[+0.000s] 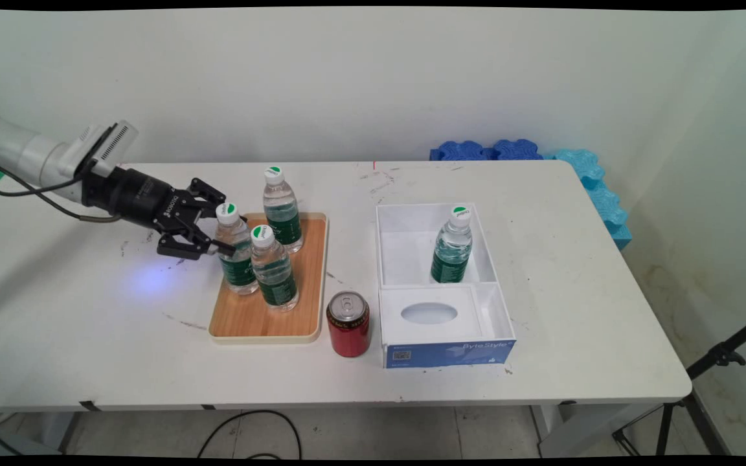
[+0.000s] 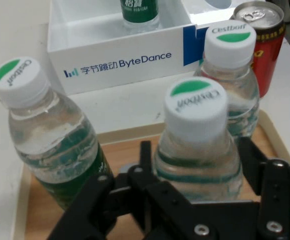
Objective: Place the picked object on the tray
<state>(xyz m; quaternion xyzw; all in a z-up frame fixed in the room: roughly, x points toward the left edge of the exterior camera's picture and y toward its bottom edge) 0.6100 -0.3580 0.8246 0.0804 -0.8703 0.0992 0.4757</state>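
Three clear water bottles with green labels and white caps stand on a wooden tray (image 1: 263,320). My gripper (image 1: 225,223) reaches in from the left at shoulder height and is shut on the leftmost water bottle (image 1: 237,262), which stands upright on the tray. In the hand view this bottle (image 2: 197,145) fills the space between the fingers (image 2: 145,155), which press against both its sides. The back bottle (image 1: 282,213) (image 2: 45,135) and the front bottle (image 1: 274,272) (image 2: 229,75) stand close beside it.
A red can (image 1: 348,323) (image 2: 264,45) stands just right of the tray's front corner. Further right, a white open box (image 1: 405,246) holds a fourth bottle (image 1: 452,249), with a blue-fronted tissue section (image 1: 444,353). Blue foam pieces (image 1: 593,181) lie at the table's far right.
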